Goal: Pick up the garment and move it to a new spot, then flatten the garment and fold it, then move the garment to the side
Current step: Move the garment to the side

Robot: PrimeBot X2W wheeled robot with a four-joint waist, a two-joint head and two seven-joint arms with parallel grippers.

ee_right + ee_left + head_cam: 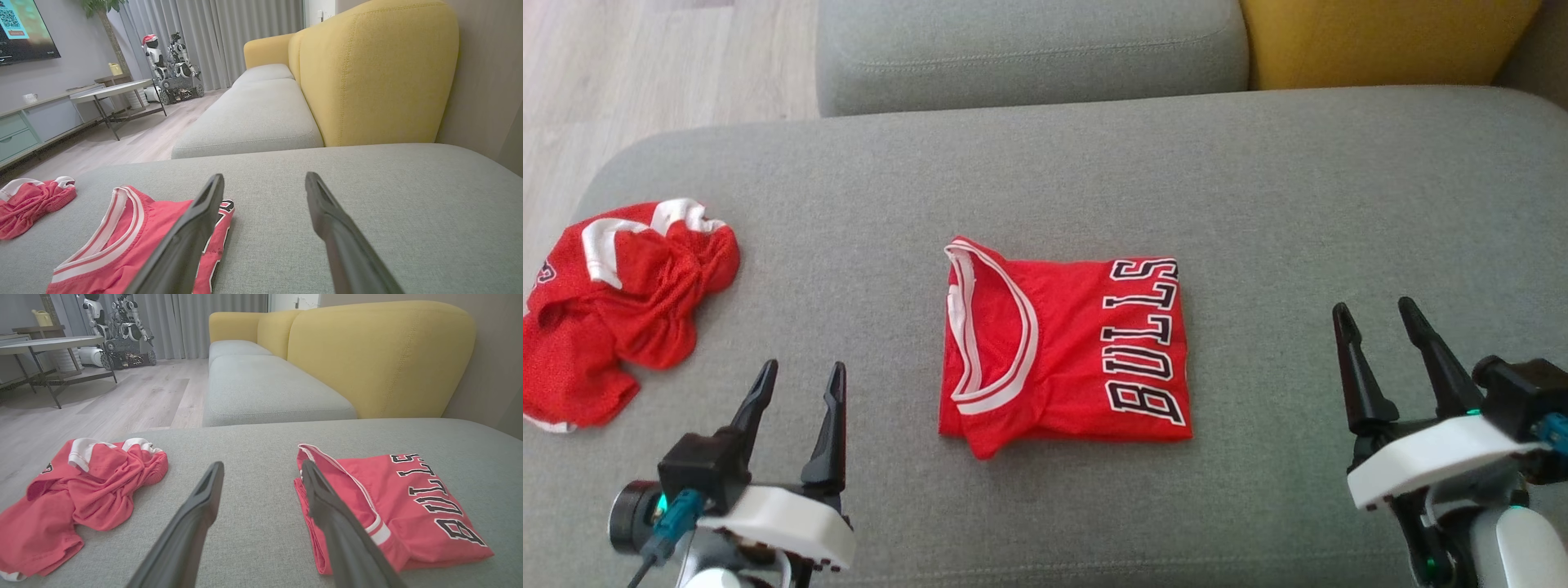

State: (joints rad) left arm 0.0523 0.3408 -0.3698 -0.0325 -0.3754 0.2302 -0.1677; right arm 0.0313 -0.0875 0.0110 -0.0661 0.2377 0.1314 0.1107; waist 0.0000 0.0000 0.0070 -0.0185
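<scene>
Head view shows the folded jersey (1066,351) lying as a neat red rectangle in the middle of the grey cushion (1258,204), lettering toward the robot's right and white-trimmed neckline toward its left; the left gripper (802,367) hovers near the jersey's left edge, jaws spread with nothing between them; the right gripper (1374,309) stands well apart on the other side, likewise spread and empty; a crumpled red garment (621,302) sits at the cushion's far left. Folding looks finished, so the step in hand is probably moving the jersey to the side; that calls for pinching through all layers at an edge, perhaps with both grippers, and shifting it without letting the fold open.
</scene>
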